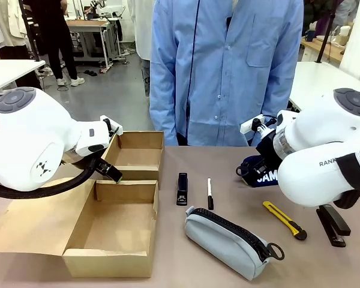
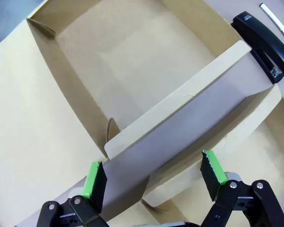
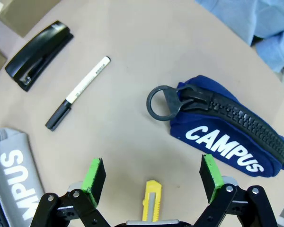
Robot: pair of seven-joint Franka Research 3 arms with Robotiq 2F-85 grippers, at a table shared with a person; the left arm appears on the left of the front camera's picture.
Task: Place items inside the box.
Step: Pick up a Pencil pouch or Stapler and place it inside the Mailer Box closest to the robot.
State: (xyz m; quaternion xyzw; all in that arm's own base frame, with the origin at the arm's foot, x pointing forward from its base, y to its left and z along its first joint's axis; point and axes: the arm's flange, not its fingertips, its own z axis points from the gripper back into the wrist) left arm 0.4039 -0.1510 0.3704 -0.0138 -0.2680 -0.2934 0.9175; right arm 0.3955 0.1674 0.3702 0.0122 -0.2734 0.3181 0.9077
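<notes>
We hold left hand (image 2: pixel 154 169) spread above the gap between the two boxes. Right hand (image 3: pixel 152 166), fingers apart, hovers over surface (image 3: pixel 146 61) above utility knife (image 3: pixel 151 201), beside navy pouch (image 3: pixel 227 135).

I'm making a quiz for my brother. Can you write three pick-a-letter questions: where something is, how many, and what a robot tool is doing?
1. Where is the marker pen?
A) on the table beside a black stapler
B) on top of that stapler
C) under that stapler

2. How many black staplers are there?
A) one
B) two
C) four

3. What is the right tool doing?
A) shut on the pen
B) shut on a stapler
C) open, holding nothing

Answers:
1 A, the pen lies flat next to the stapler.
2 B, one is by the box and a second stapler is at the table's right edge.
3 C, its green pads stand apart with nothing between them.
</notes>
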